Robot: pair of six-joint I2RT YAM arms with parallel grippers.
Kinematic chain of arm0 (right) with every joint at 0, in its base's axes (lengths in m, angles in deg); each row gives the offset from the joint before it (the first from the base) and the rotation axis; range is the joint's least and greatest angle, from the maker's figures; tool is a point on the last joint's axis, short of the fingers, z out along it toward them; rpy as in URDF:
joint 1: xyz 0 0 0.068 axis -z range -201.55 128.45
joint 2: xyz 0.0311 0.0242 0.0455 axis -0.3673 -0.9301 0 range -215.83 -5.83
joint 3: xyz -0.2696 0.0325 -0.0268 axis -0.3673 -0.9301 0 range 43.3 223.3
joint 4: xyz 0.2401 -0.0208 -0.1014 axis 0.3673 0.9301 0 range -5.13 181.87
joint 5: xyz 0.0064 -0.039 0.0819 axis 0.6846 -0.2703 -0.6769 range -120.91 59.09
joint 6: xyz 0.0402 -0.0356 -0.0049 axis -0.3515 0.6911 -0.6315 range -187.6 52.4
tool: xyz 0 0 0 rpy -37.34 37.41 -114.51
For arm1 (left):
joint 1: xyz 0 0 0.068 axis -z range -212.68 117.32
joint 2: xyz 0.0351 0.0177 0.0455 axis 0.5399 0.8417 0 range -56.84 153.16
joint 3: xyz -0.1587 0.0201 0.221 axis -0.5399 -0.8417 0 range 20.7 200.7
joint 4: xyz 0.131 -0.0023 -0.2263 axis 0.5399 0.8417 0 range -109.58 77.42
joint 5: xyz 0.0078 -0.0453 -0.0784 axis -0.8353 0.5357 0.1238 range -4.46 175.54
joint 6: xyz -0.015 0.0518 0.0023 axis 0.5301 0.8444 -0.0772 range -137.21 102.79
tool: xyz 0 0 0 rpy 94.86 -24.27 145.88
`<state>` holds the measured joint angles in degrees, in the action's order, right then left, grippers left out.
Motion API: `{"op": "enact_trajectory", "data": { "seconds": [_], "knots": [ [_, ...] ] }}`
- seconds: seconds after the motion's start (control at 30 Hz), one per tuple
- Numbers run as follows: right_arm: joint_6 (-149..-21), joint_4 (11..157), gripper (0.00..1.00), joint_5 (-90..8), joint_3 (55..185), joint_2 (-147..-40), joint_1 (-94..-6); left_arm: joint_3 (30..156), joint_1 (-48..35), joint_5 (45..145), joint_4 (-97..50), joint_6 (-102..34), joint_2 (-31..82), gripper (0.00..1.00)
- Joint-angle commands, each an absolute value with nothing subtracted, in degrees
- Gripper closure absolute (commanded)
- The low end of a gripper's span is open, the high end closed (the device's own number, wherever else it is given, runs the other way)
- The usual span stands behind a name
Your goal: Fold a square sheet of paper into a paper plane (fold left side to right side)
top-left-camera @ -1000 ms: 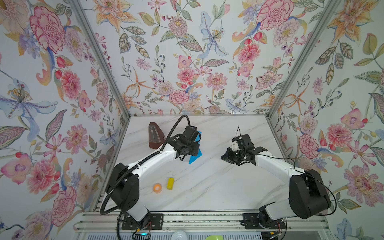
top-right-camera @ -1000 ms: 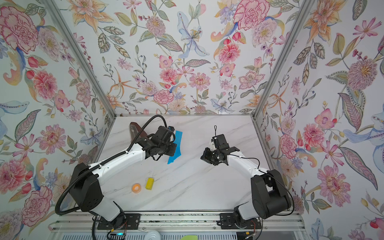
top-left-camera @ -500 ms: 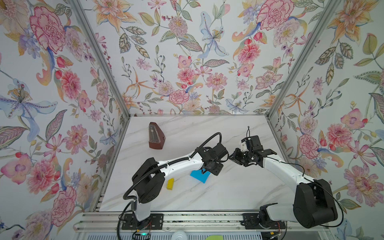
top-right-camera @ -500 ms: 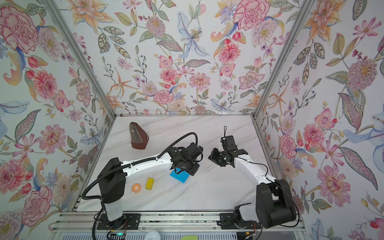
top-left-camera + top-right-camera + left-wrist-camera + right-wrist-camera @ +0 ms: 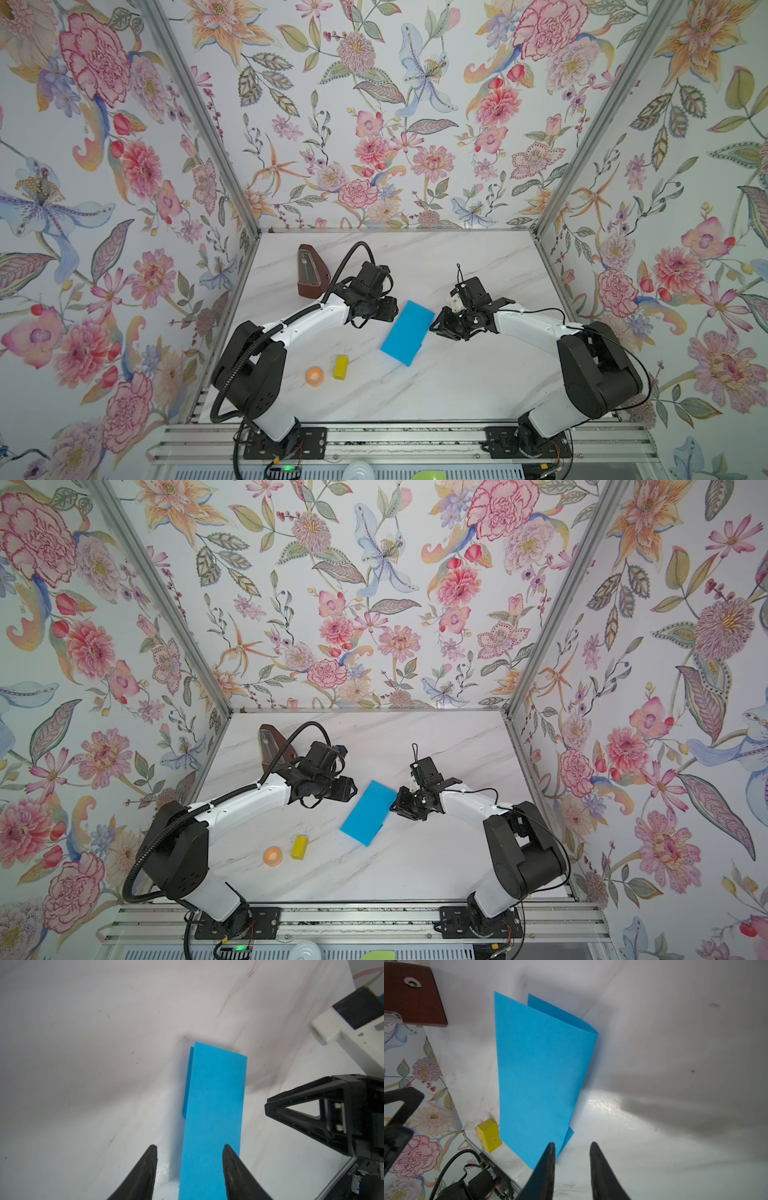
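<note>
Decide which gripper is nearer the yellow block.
Left. The left gripper is behind the yellow block, on its side of the blue paper; the right gripper is across the paper.

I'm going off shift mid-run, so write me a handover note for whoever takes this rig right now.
left gripper: open, holding nothing, just above the paper.
right gripper: open, empty, beside the paper's edge.
square sheet of paper: on the table between the grippers, folded in half into a rectangle; layers slightly offset, top layer lifting.
Done: the half fold.
Left: probably press the crease flat, then all the plane folds.
</note>
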<state>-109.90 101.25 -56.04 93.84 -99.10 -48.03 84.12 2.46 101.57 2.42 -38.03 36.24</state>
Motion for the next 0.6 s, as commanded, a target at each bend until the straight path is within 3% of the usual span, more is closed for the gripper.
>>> {"op": "enact_trajectory", "data": {
  "seconds": [0.0, 0.27, 0.57],
  "knots": [
    [-109.3, 99.9, 0.71, -55.8, 97.3, -102.9, -48.3, 81.0, 0.7, 106.6, -1.0, -38.9, 34.3, 0.46],
    [-104.9, 100.5, 0.83, -56.7, 104.8, -112.7, -48.4, 75.9, -1.0, 109.2, -4.6, -40.5, 33.2, 0.46],
    [-93.0, 105.2, 0.85, -65.1, 116.3, -121.6, -50.3, 74.4, -1.8, 109.2, -4.8, -41.0, 29.7, 0.46]
  ]
}}
